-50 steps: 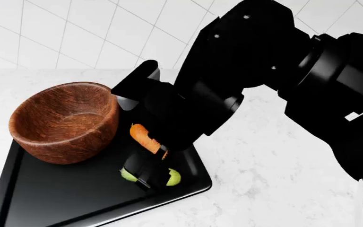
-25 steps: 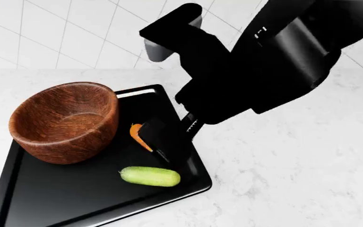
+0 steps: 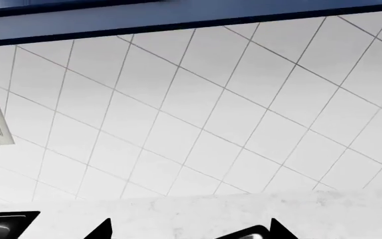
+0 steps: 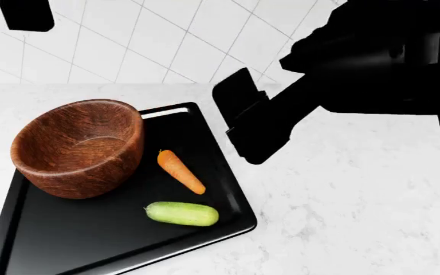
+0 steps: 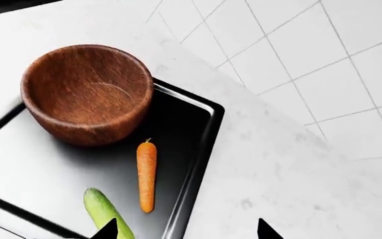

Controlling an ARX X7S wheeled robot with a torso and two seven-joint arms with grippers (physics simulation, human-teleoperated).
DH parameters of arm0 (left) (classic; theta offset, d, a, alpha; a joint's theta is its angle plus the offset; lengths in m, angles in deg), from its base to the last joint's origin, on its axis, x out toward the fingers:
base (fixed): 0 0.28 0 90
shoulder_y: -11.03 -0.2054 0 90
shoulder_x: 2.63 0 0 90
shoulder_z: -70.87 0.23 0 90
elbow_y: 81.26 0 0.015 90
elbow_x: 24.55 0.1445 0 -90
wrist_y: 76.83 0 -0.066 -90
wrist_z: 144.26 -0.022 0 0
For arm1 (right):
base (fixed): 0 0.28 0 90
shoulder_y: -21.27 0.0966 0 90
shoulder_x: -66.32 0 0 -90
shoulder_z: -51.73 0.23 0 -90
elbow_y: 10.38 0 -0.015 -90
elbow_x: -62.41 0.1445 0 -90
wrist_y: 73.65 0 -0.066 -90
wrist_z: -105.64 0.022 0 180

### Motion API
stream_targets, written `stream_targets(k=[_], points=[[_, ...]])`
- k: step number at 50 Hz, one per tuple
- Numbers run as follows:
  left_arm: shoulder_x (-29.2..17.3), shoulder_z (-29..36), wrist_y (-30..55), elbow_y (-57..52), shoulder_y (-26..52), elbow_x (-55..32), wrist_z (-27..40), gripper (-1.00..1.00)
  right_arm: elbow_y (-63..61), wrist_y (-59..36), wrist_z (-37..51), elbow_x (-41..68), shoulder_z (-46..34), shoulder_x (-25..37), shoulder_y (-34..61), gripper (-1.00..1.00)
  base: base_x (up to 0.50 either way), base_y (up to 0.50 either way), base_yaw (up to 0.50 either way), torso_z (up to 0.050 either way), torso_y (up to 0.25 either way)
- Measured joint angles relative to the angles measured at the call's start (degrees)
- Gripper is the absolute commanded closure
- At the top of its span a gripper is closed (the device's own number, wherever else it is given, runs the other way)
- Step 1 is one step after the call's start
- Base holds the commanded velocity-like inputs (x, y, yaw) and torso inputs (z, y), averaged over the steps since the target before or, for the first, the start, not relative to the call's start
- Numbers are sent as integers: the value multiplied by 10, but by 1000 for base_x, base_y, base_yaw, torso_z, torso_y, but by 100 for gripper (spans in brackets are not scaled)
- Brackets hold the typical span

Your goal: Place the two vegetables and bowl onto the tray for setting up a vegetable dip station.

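Cucumber [image 4: 181,213] now free on tray [image 4: 67,240], near carrot [image 4: 180,171]; bowl [image 4: 78,146] at tray's left. Right gripper [image 5: 185,230] has let go and lifted away right, jaws apart, empty. Left gripper [image 3: 189,231] apart, empty, facing wall. Task looks complete

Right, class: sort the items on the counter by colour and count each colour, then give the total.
Orange: 1, the carrot
Green: 1, the cucumber
Brown: 1, the wooden bowl
Black: 1, the tray
Total: 4
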Motion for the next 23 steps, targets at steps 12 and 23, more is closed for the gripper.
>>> stream_targets(k=[12,23], points=[[-50,-25,-5,-59,0,-24,-2,-100,-126,94,74,25,48,89,11,-100,0,0,0,0,0],[-99,-51,5,-120,9,-54,-11,-100,-243,169,147,41,85,155,18,-100,0,0,0,0,0]])
